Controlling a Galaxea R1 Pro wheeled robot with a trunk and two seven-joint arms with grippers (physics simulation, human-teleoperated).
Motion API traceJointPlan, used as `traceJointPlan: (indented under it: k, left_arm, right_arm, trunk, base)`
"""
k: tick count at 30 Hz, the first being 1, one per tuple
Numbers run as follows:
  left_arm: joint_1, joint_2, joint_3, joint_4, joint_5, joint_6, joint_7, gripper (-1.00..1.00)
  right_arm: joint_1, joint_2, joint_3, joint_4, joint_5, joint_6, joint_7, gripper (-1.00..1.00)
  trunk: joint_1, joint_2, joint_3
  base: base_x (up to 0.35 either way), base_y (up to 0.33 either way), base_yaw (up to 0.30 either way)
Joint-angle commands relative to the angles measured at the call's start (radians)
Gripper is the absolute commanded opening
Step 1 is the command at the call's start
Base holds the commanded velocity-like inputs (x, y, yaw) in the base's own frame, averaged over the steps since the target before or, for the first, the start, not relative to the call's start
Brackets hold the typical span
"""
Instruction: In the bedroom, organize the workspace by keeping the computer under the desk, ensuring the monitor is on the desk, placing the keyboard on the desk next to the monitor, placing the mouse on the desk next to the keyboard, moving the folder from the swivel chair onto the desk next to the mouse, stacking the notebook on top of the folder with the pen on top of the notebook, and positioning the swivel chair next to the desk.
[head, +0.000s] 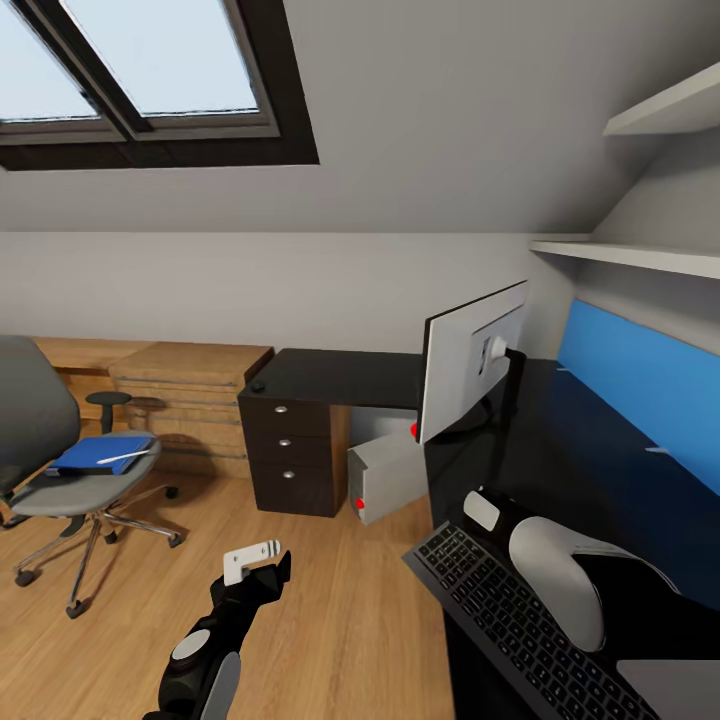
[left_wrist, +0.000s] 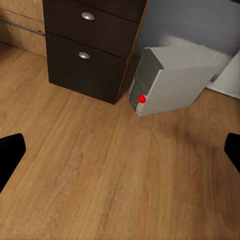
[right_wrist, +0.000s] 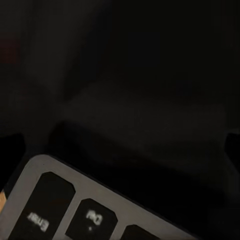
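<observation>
Folder (head: 98, 454) lies blue on the swivel chair (head: 60, 480) seat at nine o'clock, with the pen (head: 124, 457) on top. Left gripper (head: 262, 566) hangs wide open above the floor, computer (left_wrist: 172, 80) beyond it. At four o'clock, the keyboard (head: 520, 630) lies on the desk (head: 600, 470); I cannot tell the right gripper's state.

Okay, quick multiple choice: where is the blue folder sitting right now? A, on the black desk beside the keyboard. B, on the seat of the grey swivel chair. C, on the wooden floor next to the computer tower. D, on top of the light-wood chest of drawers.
B: in the head view the blue folder lies flat on the seat of the swivel chair, with a thin white pen resting on it, well away from the desk.
</observation>
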Motion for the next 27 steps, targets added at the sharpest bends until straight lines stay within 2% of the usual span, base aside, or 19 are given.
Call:
traceJointPlan:
  k: [1,7,12,19,25,27]
  left_arm:
    - [-0.001,0.0,-0.002,-0.001,0.011,0.004,0.009,1.0]
    - [-0.001,0.0,-0.002,-0.001,0.011,0.004,0.009,1.0]
    - [-0.001,0.0,-0.002,-0.001,0.011,0.004,0.009,1.0]
    - [-0.001,0.0,-0.002,-0.001,0.011,0.004,0.009,1.0]
    - [-0.001,0.0,-0.002,-0.001,0.011,0.004,0.009,1.0]
    - [-0.001,0.0,-0.002,-0.001,0.011,0.004,0.009,1.0]
  right_arm:
    - [-0.001,0.0,-0.007,0.001,0.005,0.002,-0.004,1.0]
    - [-0.001,0.001,-0.006,-0.002,0.008,0.002,-0.013,1.0]
    - [-0.001,0.001,-0.004,-0.005,0.02,0.001,-0.076,1.0]
    - [-0.001,-0.001,-0.003,-0.014,0.031,-0.006,-0.103,1.0]
    - [-0.001,-0.001,-0.001,-0.018,0.057,-0.011,-0.12,1.0]
    - [-0.001,0.0,0.0,-0.018,0.077,-0.011,-0.138,1.0]
  trunk:
    - [0.0,-0.001,-0.001]
    - [0.0,-0.001,-0.001]
    - [0.0,-0.001,-0.001]
    - [0.0,-0.001,-0.001]
    - [0.0,-0.001,-0.001]
    - [0.0,-0.001,-0.001]
  base:
    - [0.0,0.0,0.028]
    - [0.0,0.0,0.009]
    - [0.0,0.0,0.001]
    - [0.0,0.0,0.0]
    - [0.0,0.0,0.0]
    - [0.0,0.0,0.0]
